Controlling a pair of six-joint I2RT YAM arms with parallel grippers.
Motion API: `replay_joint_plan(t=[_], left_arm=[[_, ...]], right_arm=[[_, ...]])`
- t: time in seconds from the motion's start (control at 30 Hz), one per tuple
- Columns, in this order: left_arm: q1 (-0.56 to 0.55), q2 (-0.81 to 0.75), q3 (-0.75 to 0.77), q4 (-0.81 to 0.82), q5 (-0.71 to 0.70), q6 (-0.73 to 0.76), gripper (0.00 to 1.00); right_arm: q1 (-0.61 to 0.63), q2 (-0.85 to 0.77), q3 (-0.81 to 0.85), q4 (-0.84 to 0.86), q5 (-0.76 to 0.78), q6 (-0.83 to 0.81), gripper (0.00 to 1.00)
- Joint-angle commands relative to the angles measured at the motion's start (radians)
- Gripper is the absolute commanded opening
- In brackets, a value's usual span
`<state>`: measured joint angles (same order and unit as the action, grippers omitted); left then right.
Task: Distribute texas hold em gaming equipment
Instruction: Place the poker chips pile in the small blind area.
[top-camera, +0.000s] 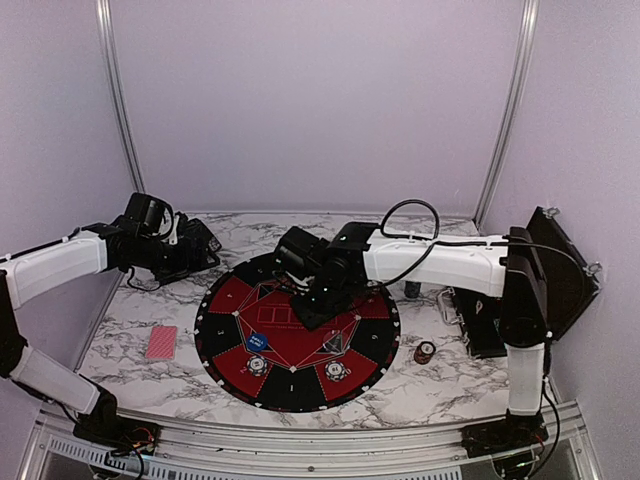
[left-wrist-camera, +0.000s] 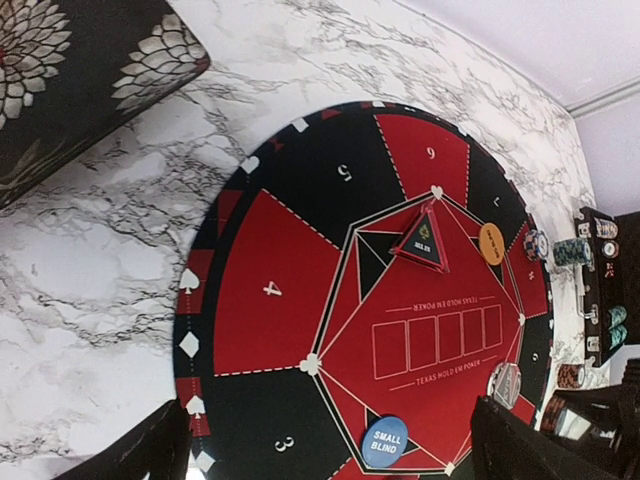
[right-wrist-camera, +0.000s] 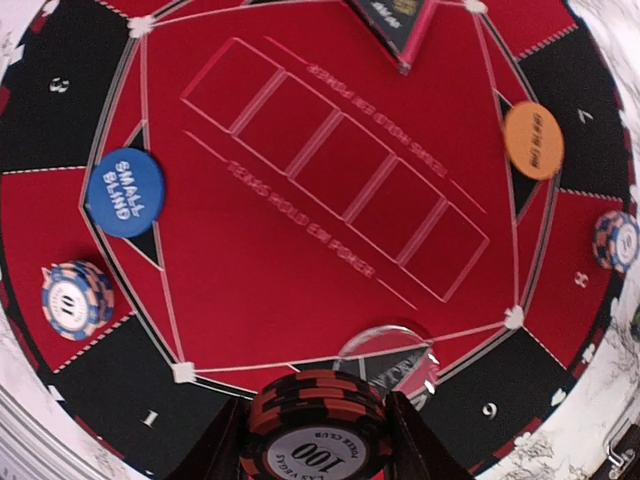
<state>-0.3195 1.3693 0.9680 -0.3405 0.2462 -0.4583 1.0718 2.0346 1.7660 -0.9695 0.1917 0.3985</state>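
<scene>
Right claw (right-wrist-camera: 316, 408) is gripping a short stack of red-and-black striped poker chips (right-wrist-camera: 318, 432), whose top chip is marked 100. Its jaws are standing partly closed, pressing the stack from both sides. It is hanging over the large round black-and-red mat (top-camera: 222, 338). Whether the stack is touching the mat cannot be told.

Left claw (top-camera: 203, 246) is holding nothing. Its jaws are gaping fully wide as it hovers near the far left corner of the white marble-patterned table (top-camera: 420, 392), just beyond the mat's rim.

On the mat, a blue round disc lettered SMALL BLIND (right-wrist-camera: 124, 192) is lying on the red centre's border, and an orange disc (right-wrist-camera: 533, 140) is lying on the opposite border. A blue-and-white striped chip stack marked 10 (right-wrist-camera: 75, 298) is sitting on a red outer segment. A second blue-and-white chip stack (right-wrist-camera: 615, 240) is sitting beside the numeral 8. A clear round disc (right-wrist-camera: 385, 348) is resting just beside the held chips. A black triangular piece with a red rim (left-wrist-camera: 421, 238) is lying on the centre field.

A small deck of red-backed playing cards (top-camera: 160, 342) is lying on the table between the mat and the left edge. A small dark-and-red chip stack (top-camera: 425, 352) is sitting on the table just right of the mat. A black box-shaped case (top-camera: 482, 325) is standing by the right edge.
</scene>
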Motion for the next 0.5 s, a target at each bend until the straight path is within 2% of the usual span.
replay_joint_plan(t=[0.0, 0.27, 0.47], left_arm=[[0.055, -0.053, -0.032, -0.045, -0.027, -0.012, 0.99], [0.110, -0.089, -0.054, -0.076, -0.047, 0.015, 0.99], [0.123, -0.081, -0.050, -0.074, -0.037, 0.021, 0.99]], right_arm=[[0.052, 0.107, 0.172, -0.045, 0.021, -0.039, 0.36], [0.109, 0.323, 0.461, -0.098, 0.009, -0.078, 0.35], [0.127, 0.407, 0.570, -0.082, -0.025, -0.093, 0.35]])
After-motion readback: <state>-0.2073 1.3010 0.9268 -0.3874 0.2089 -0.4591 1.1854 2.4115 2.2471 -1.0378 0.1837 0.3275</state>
